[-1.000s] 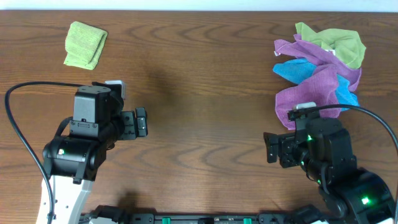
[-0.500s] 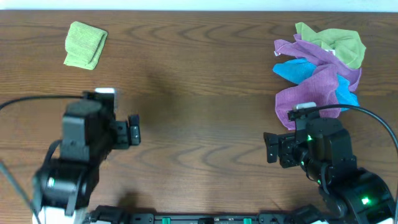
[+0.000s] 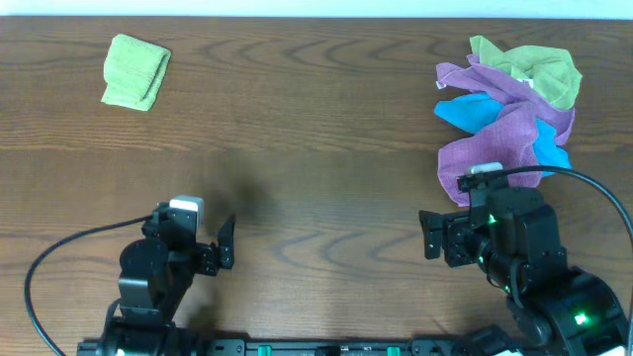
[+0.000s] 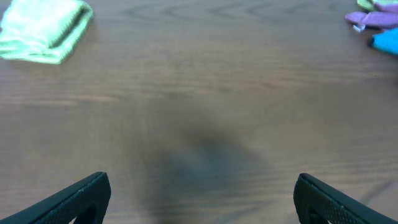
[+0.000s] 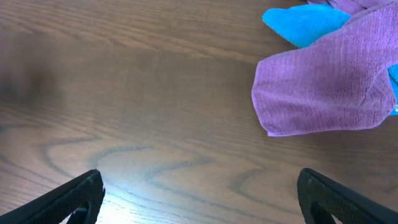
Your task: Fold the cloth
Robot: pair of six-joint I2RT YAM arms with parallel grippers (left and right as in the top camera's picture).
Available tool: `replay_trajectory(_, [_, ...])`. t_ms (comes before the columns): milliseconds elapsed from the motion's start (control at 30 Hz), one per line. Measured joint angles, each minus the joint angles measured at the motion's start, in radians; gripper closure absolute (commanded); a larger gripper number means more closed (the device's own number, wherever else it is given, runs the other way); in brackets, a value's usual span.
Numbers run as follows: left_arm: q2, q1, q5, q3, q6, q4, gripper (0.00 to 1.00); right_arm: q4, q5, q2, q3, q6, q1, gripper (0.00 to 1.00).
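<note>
Overhead, the wooden table (image 3: 326, 129) carries a loose heap of towels (image 3: 504, 109) at its far right, and everything else is placed from that heap. In it, crumpled purple towels (image 3: 495, 148) run down the middle, a bright blue towel (image 3: 470, 112) pokes out on the heap's left side, and a duller green towel (image 3: 539, 67) lies bunched on top at the far end. The right arm sits just on the near side of the heap, its black cable (image 3: 593, 193) arching over the heap's near edge. In the right wrist view, the right gripper (image 5: 202, 196) has its jaws spread wide with only bare wood between them. A purple corner lies ahead and to the right of them, not touching. The left arm is well apart from the heap, low at the near edge. The left gripper (image 4: 202, 199) likewise has its fingers far apart, holding nothing. Nothing lies between the arms and the cloth (image 3: 135, 71), which rests across the table from the heap at the far left corner. It is a lime-green, fuzzy towel folded into a small thick packet, slightly skewed, with layered edges showing along one side. It appears blurred in the left wrist view.
</note>
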Motion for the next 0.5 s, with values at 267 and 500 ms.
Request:
replay_trajectory(267, [-0.149,0.038,0.021,-0.127,0.000,0.003,0.05,0.000,0.000,0.000,0.000,0.000,0.000,0.01])
replay_trajectory(500, [-0.238,0.047,0.029,-0.207,-0.005,0.004,0.05,0.000,0.000,0.000,0.000,0.000,0.000,0.01])
